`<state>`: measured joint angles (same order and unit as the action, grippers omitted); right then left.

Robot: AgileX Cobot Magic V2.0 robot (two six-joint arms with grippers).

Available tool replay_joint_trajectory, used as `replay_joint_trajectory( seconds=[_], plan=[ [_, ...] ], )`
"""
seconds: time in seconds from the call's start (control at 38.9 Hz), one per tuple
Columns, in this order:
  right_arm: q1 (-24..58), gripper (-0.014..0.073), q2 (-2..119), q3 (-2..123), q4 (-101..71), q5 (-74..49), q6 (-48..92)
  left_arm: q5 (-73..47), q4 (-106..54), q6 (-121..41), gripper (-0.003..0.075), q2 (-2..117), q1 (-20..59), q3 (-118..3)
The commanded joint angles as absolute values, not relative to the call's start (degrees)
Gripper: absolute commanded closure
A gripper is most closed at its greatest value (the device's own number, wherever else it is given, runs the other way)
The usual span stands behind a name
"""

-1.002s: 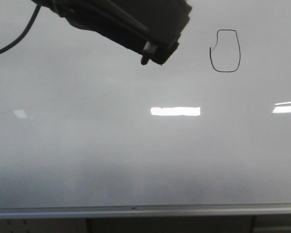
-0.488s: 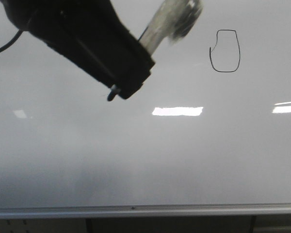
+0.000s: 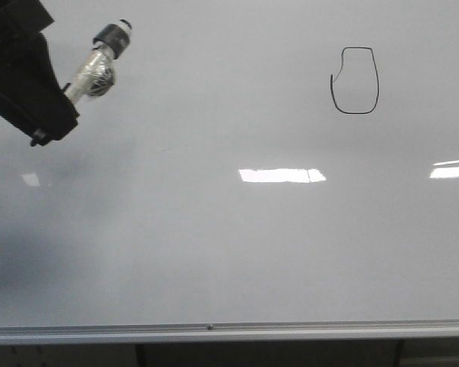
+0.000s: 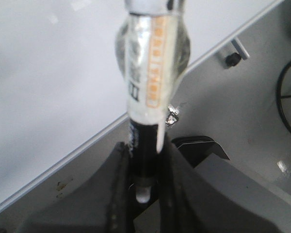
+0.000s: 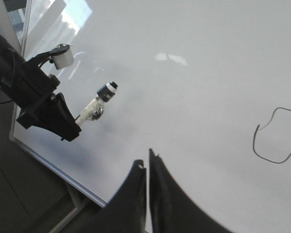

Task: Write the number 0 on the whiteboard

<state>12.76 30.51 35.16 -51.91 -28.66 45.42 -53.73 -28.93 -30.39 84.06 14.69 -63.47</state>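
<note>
The number 0 point(image 3: 356, 81) is a small black closed loop at the upper right of the whiteboard point(image 3: 229, 245). My left gripper point(image 3: 57, 111) is at the far upper left, well away from the loop. It is shut on a black marker point(image 3: 98, 67) wrapped in clear tape, whose capped end points up and right. In the left wrist view the marker point(image 4: 150, 87) stands clamped between the fingers point(image 4: 117, 189). My right gripper point(image 5: 147, 165) is shut and empty above the board. The loop point(image 5: 277, 136) and the left gripper point(image 5: 68, 128) show in its view.
A silver rail point(image 3: 229, 332) runs along the board's lower edge, with a dark frame below. Bright rectangular light reflections point(image 3: 281, 175) lie across the middle of the board. In the left wrist view the board's edge rail point(image 4: 87, 143) and grey floor show.
My left gripper has moved from the top centre to the far upper left with the marker, away from the loop. The loop is unchanged.
</note>
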Motion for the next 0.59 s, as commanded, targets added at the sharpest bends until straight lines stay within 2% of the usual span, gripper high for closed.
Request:
replay_joint_trajectory(
  seconds=[0.0, 0.21, 0.36, 0.57],
  plan=[
    [12.7, 0.0657, 26.3, 32.4, -53.5, -23.4, 46.2, -52.3, -30.4, -29.3, 0.0739, 82.0, 11.2, -65.2],
    [12.7, 0.0663, 21.0, 28.3, -53.5, -22.6, 46.2, -50.1, -23.5, -23.2, 0.0739, 82.0, 4.7, -65.2],
    [12.7, 0.0663, 20.9, 28.3, -53.5, -22.5, 46.2, -47.4, -11.2, -13.8, 0.0739, 82.1, 3.8, -65.2],
    [12.7, 0.0663, 20.9, 28.3, -53.5, -22.5, 46.2, -45.6, -9.4, -11.1, 0.0739, 85.3, 3.6, -65.5]
  ],
)
